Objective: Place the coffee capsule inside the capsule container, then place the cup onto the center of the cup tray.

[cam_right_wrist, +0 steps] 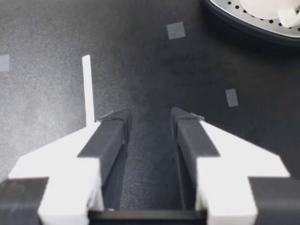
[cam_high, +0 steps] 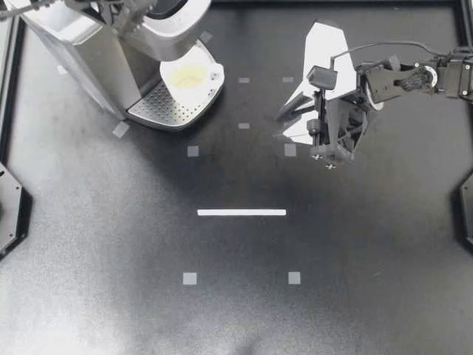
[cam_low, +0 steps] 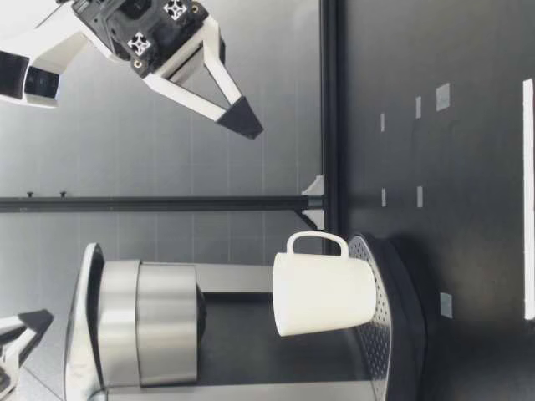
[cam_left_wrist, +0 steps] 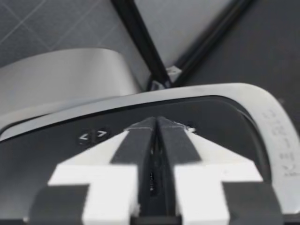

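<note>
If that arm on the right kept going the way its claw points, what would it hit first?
Most likely the bare black table. My right gripper angles down at it; the cup tray lies farther ahead and off to one side, though depth is hard to judge.

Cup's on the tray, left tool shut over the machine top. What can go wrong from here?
1. Cup looks off-centre, its handle close to the tray rim; a knock might push it off.
2. Left tool is shut right at the machine top; pulling away carelessly may drag on it.
3. No capsule shows in any view, so that step is unconfirmed.
</note>
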Tool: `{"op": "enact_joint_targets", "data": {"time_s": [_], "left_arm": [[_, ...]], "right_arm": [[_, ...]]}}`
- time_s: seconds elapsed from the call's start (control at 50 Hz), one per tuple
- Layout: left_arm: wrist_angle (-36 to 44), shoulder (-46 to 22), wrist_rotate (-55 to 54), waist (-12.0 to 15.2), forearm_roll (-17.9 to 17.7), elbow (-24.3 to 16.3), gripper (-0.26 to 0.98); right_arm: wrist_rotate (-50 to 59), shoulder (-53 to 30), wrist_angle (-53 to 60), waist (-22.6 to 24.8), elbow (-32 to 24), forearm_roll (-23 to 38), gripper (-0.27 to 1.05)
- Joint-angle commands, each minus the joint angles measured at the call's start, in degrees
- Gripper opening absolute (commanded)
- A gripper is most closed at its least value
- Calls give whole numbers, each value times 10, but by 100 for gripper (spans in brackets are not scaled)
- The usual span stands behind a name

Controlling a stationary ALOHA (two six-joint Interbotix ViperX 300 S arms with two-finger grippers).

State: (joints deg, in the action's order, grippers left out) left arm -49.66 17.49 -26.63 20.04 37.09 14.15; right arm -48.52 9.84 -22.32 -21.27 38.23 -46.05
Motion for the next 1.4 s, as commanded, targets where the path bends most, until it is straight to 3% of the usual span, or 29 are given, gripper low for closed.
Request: {"op": "enact_joint_targets", "data": {"time_s": [0.0,0.74,0.92,1.22,1.38], "left_arm": [[4,0,1,-4,1,-16,13],[-4,-30,1,-15,-4,-14,13],[-39,-51,4,-15,-4,-19,13],[-74,-84,48,-15,-56,-27,13],[-80,-88,55,-14,-60,-41,13]], "right_arm": [[0,11,6,3,-5,-2,41],[-1,11,7,3,0,-1,41],[-1,12,7,3,3,-1,41],[-2,10,17,3,3,0,41],[-2,8,18,3,4,-1,41]]}}
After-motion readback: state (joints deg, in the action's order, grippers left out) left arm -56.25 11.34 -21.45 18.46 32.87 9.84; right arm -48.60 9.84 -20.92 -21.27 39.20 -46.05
